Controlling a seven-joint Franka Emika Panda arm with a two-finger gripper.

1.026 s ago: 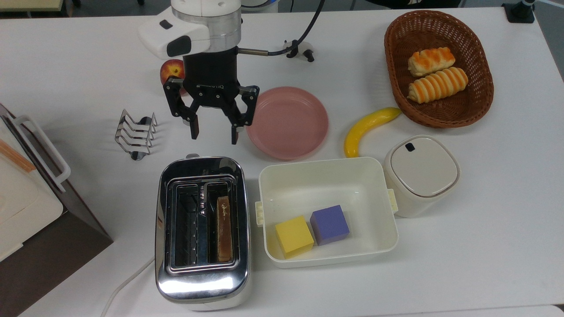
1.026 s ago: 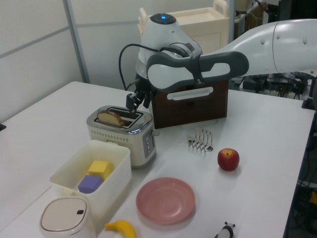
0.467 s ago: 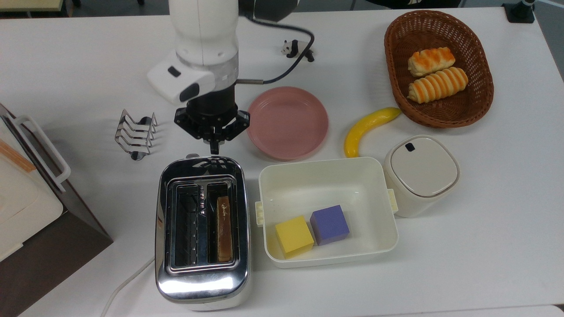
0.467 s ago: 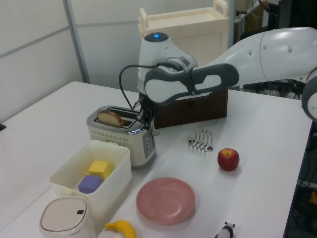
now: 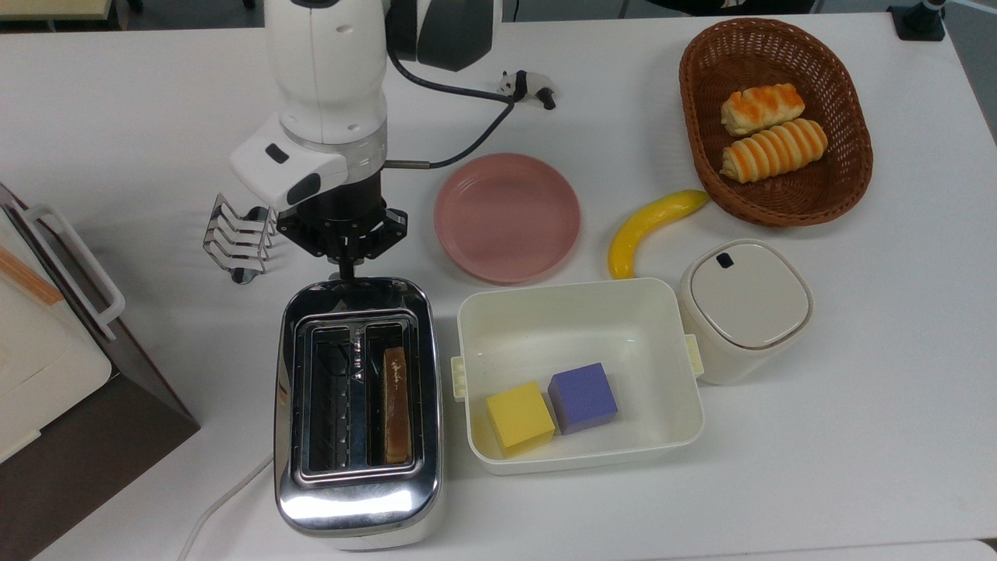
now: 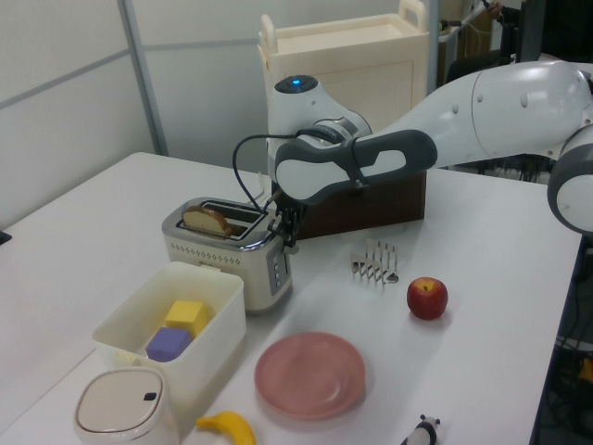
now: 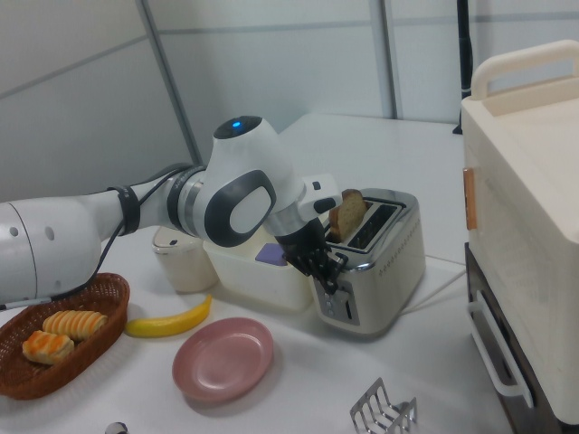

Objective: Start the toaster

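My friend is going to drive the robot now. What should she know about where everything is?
Gripper: shut, holding nothing, tip at the toaster's end nearest the pink plate and the toast rack, where the lever is.
Toaster: on the table near the top view's bottom edge, beside the white box with the yellow and purple blocks. One slice of toast stands tall out of a slot, so it looks not pushed down yet.
Done: the gripper is lined up at the lever end.
Left: press the lever down until the toast sinks and stays, then lift away.
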